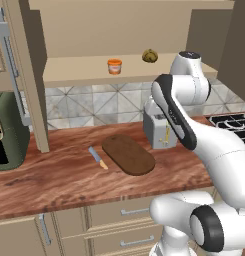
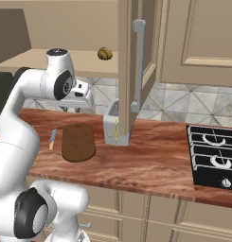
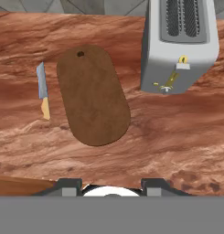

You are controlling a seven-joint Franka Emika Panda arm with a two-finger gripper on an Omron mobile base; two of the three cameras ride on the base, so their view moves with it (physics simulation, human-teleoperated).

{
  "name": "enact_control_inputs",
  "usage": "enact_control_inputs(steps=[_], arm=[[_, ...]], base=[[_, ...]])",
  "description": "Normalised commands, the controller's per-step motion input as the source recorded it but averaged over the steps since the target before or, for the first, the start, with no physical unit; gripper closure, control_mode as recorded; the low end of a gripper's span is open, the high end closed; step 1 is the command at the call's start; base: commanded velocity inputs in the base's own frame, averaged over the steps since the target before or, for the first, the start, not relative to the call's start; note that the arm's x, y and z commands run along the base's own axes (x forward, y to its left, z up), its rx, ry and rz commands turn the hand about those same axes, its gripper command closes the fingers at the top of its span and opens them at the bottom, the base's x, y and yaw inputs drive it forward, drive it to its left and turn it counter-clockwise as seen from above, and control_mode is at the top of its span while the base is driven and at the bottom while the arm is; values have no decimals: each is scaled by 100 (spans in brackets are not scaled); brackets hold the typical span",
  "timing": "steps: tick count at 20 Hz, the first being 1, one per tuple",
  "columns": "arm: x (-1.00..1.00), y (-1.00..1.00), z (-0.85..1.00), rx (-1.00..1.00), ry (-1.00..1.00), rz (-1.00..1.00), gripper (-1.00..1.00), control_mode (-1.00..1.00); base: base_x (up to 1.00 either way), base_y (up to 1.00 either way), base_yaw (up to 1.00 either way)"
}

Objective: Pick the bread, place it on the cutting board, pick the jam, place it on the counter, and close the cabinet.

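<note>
The bread (image 1: 150, 56), a small olive-brown lump, sits on the shelf of the open cabinet (image 1: 94, 75), with the orange jam (image 1: 114, 66) jar to its left. In the right base view the bread (image 2: 105, 53) rests on the same shelf, beside the open cabinet door (image 2: 136, 61). The dark oval cutting board (image 1: 128, 154) lies bare on the counter (image 1: 69, 180). My gripper (image 2: 72, 109) hangs above the board (image 3: 93, 96), pointing down at it. In the hand view my gripper (image 3: 112, 185) is open, with nothing between its fingers.
A small knife (image 1: 98, 157) lies just left of the board. A grey toaster (image 1: 159, 131) stands to the board's right. A green appliance (image 1: 6, 130) sits at the far left and a black stove (image 2: 214, 156) at the right. The other open cabinet door (image 1: 24, 75) juts out on the left.
</note>
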Motion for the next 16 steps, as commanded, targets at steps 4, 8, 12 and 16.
enact_control_inputs(steps=[4,8,12,16], arm=[[-6,0,0,0,-7,0,-100,-100],[-24,0,3,0,-19,3,-100,-100],[-16,0,12,0,-23,2,-100,-100],[-12,0,23,0,-22,1,-100,-100]], base=[[0,0,0],[0,0,0],[0,0,0],[0,0,0]])
